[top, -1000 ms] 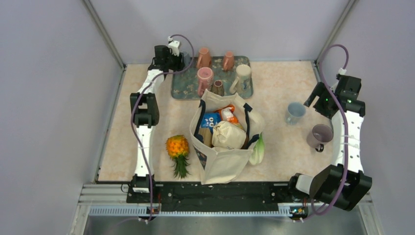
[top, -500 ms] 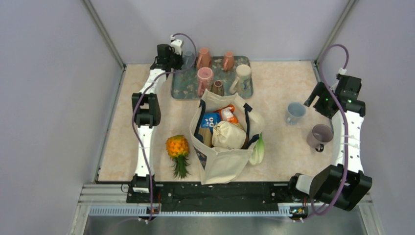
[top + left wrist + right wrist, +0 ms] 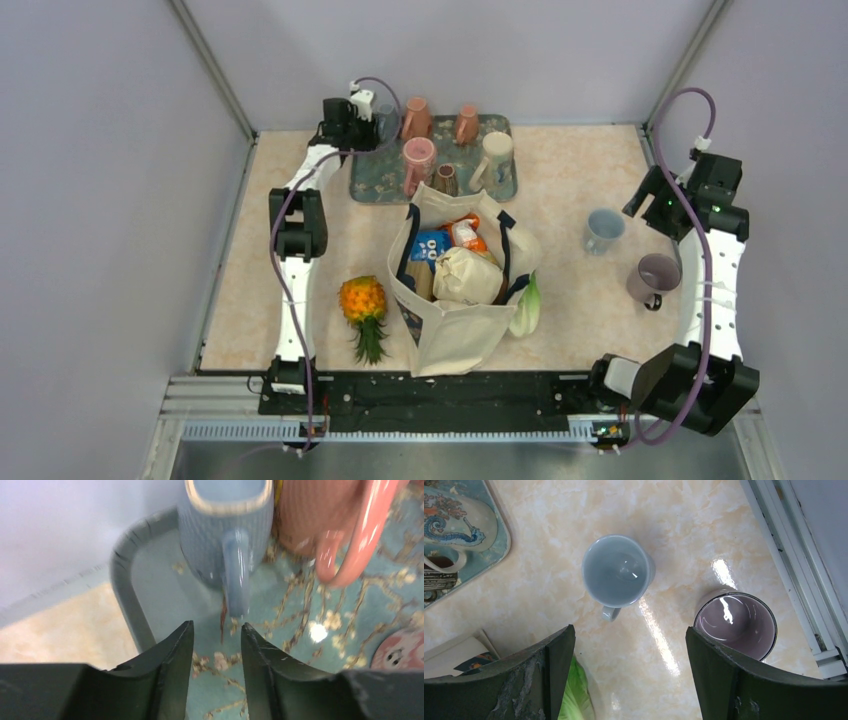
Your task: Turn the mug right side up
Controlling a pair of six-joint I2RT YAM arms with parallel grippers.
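Note:
A blue ribbed mug stands at the back left corner of the floral tray, its handle pointing at my left gripper. The jaws are narrowly open and empty, just short of the handle. The mug is upside down. From above, that mug is half hidden behind the left gripper. A pink mug sits right beside it. My right gripper hangs wide open and empty over the table, above an upright pale blue mug and an upright purple mug.
The tray also carries several more mugs, among them a pink one and a cream one. A full tote bag fills the table's middle, with a pineapple to its left and a leafy green to its right.
The left gripper has crept a little to the right, closer to the blue mug on the tray. The right arm has stayed put.

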